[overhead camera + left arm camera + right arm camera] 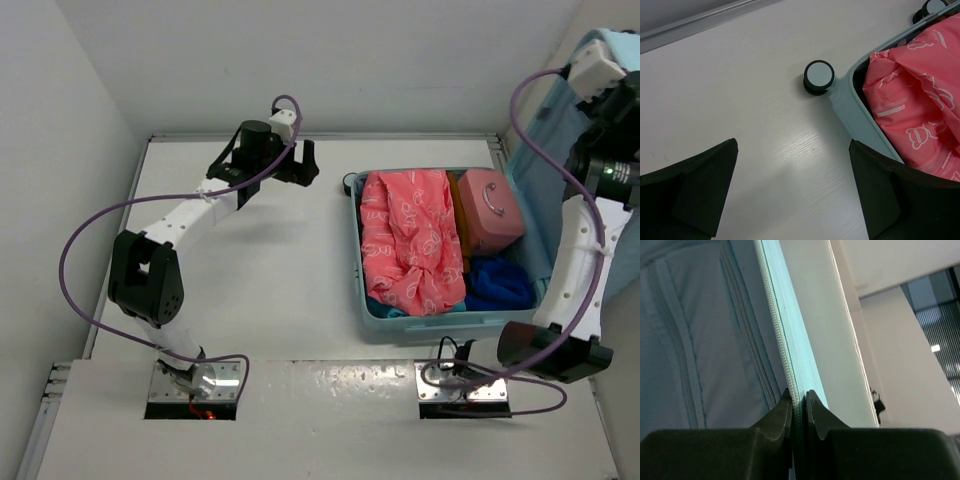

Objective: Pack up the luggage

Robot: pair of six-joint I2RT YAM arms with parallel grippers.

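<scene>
The pale aqua luggage lies open right of centre, its lid raised at the right. Inside lie a coral pink garment, a small pink case and a blue cloth. My right gripper is shut on the lid's zipper edge, with the blue-grey lining to its left. My left gripper is open and empty above the table, just left of the luggage's far-left corner. In the left wrist view it hovers beside the luggage rim and a black wheel.
White walls close in the table on the left and back, with a low rail along the back edge. A second wheel shows at the luggage's far end. Both arm bases stand on the near edge.
</scene>
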